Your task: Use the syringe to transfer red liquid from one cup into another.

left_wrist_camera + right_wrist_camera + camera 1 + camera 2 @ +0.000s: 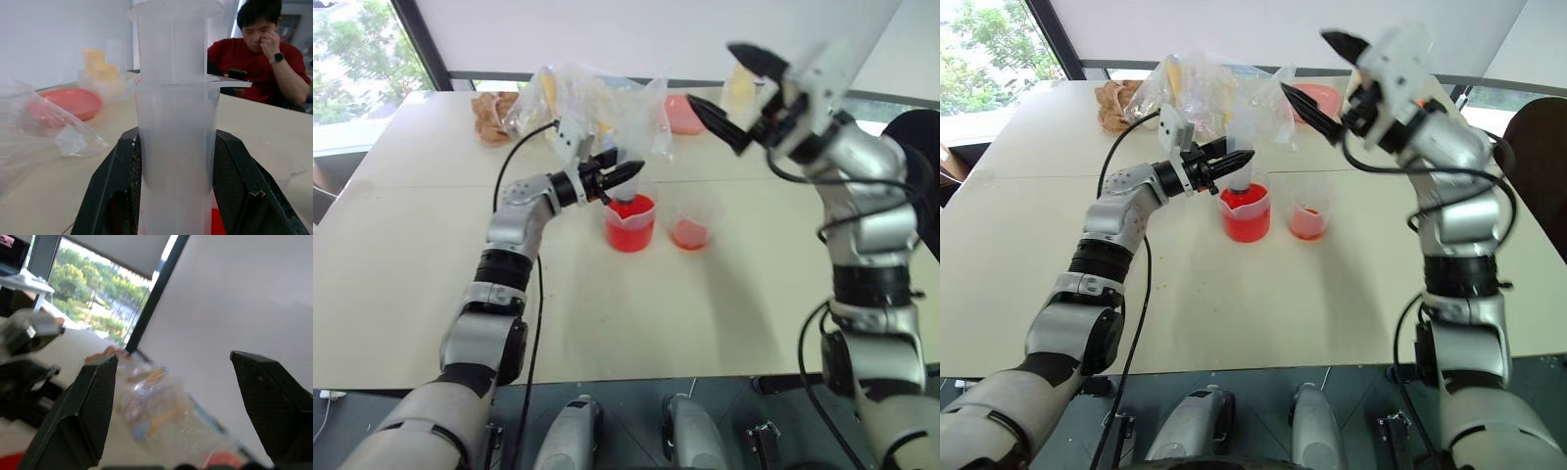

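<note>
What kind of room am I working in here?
Probably an office or lab room used for testing. Signs: a wide pale table under big windows with a pulled-down blind, and a person sitting at the far side of the table.

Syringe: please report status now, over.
Left gripper shut on syringe, upright over spouted beaker. Right gripper open, raised, empty. Small cup beside beaker, unobstructed.

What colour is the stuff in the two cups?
Bright red liquid is in the spouted cup and smaller cup; clearest in the right eye view.
</note>
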